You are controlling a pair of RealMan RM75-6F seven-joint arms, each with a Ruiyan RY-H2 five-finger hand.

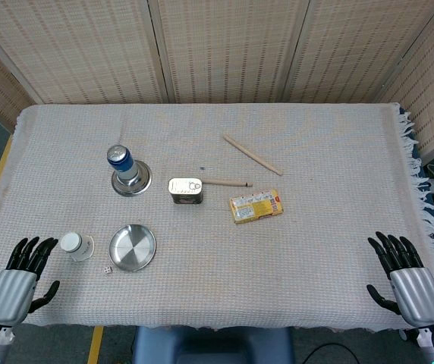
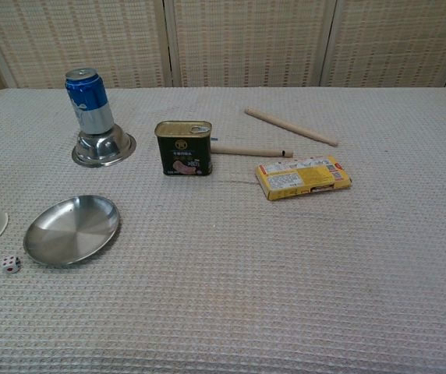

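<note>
Both hands hover empty over the near corners of the table, fingers spread.

The left hand (image 1: 18,282) hovers over the near left corner, fingers apart and holding nothing; nearest to it is an upturned paper cup (image 1: 76,245), just beside its fingertips, with a small die (image 1: 106,269) and a steel plate (image 1: 132,247) a little further right. The right hand (image 1: 405,280) hovers over the near right corner, fingers likewise apart and empty, well apart from everything. Toward the middle stand a tin (image 1: 185,189) and a yellow box (image 1: 256,206), with two wooden sticks (image 1: 252,154) behind them. Nearer the left edge, a blue can (image 1: 121,161) stands on an upturned steel bowl (image 1: 132,180).
</note>
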